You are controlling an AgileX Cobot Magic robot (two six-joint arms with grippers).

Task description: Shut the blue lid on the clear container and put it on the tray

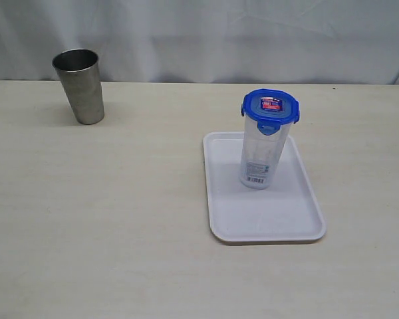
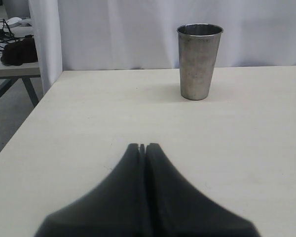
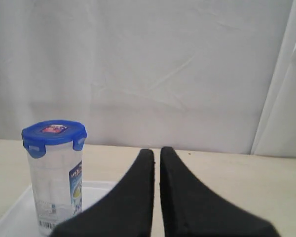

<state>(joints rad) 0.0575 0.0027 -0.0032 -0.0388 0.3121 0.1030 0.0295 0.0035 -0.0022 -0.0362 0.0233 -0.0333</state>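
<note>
Table (image 1: 86,232), pale top, fills the ext. view right up to the lens. White tray (image 1: 279,219) lies flat on its right half. Clear container (image 1: 258,156) stands upright inside the tray, toward the far end, barcode label near its base, well clear of the rim. Steel cup (image 1: 80,85) stands far left, well apart from the tray; no part in the job. Blue lid (image 1: 270,107) sits square on the container's mouth; flaps that show are folded down, the back ones are hidden. L gripper (image 2: 142,146) & R gripper (image 3: 157,152): both clenched, empty, neither in the ext. view; L faces the cup, R faces the container. Step, as judged: lid on, container on tray, i.e. end state. Next move prob. needs no further contact; if a hidden flap is loose, one firm press w/ the container steadied.
</note>
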